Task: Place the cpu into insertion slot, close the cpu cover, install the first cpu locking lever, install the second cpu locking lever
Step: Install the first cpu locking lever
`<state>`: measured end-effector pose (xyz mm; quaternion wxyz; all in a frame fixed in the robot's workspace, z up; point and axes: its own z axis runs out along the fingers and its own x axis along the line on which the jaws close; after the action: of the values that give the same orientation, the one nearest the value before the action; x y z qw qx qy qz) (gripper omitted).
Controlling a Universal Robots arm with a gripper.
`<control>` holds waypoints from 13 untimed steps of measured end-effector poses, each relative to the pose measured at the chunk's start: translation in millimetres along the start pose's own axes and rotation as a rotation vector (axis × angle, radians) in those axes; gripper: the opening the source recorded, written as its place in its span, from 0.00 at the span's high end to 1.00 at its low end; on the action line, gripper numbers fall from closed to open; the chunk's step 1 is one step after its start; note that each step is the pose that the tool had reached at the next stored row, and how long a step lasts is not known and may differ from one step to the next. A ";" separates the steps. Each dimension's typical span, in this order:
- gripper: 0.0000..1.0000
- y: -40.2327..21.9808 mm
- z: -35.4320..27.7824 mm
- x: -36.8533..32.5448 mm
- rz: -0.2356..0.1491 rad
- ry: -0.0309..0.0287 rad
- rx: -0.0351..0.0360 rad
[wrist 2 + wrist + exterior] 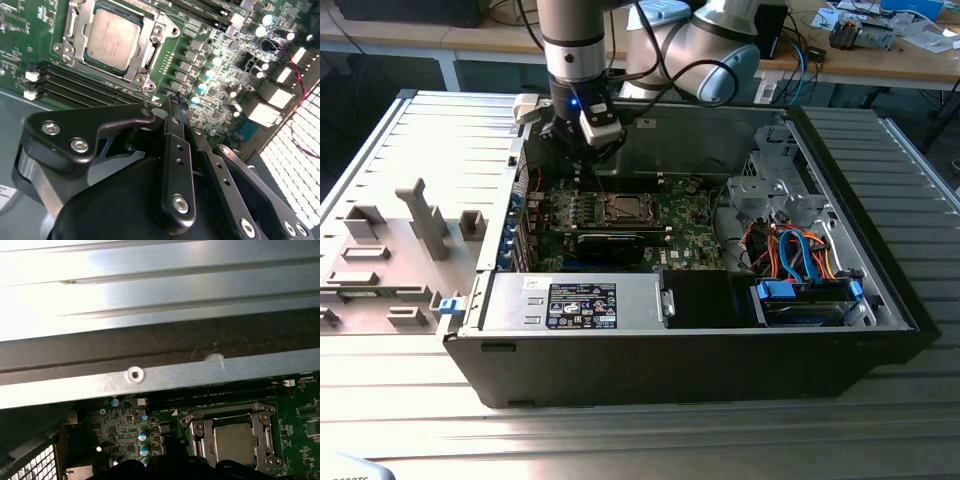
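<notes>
The ribbed metal counter [410, 420] carries an open black computer case [700, 350] lying on its side, with the green circuit board [685, 225] flat on its floor. The arm [575, 40] comes down almost vertically from the top of the exterior view, near the case's far wall and towards the exterior view's left, its wrist pointing downward so that the gripper [582, 158] hangs above the board, just beside the socket area and clear of it. In the second wrist view the black fingers [176, 150] lie close together with nothing visible between them, their tips near a thin wire lever [145, 97] that stands up at the corner of the socket. The cpu cover [150, 37], a silver frame, lies flat around the insertion slot [102, 62] near the middle of the board. The cpu [112, 40] sits inside that slot, its grey metal top showing through the cover's window in both wrist views [234, 441].
</notes>
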<state>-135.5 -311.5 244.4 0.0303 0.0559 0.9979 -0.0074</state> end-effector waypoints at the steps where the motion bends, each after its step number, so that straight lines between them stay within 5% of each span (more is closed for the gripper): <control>1: 0.89 0.0 -0.1 1.1 -0.003 0.0000 -0.0002; 13: 0.89 6.9 -10.7 4.1 -0.039 -0.0004 -0.0023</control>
<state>-139.4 -303.9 254.7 0.0304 0.0366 0.9988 -0.0069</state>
